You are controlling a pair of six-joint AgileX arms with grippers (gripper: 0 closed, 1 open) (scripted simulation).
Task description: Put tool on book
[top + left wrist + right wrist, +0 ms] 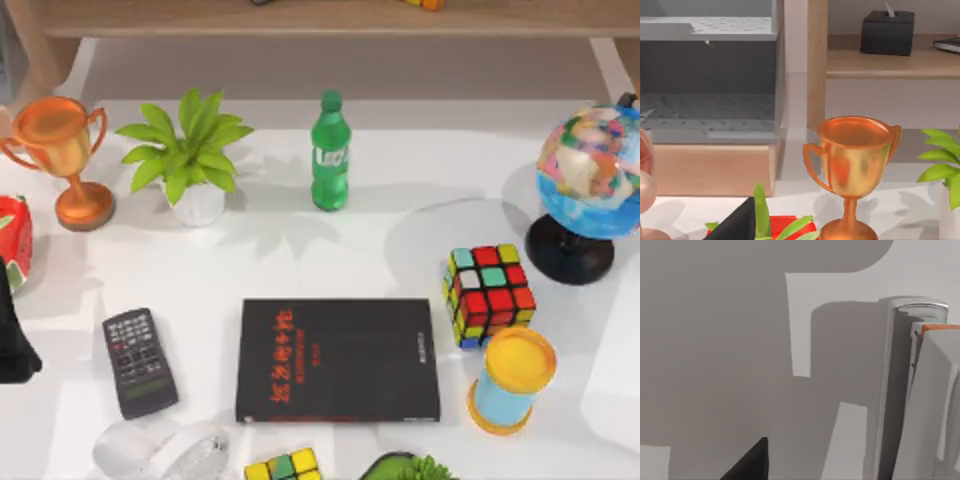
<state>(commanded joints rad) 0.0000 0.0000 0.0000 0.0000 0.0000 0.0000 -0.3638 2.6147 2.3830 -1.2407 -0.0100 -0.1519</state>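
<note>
Lying flat, lower centre of the worktop (300,270): black book (338,360). Left of it, apart: grey keypad device (140,362), probably the tool. Likely light, rigid, slick; best pinched across narrow sides. Cannot tell either state: left gripper (15,345), right gripper (752,465).

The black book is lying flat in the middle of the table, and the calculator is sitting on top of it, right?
Not quite. In the top view the calculator lies on the table to the left of the book, apart from it. The book's cover is bare.
</note>
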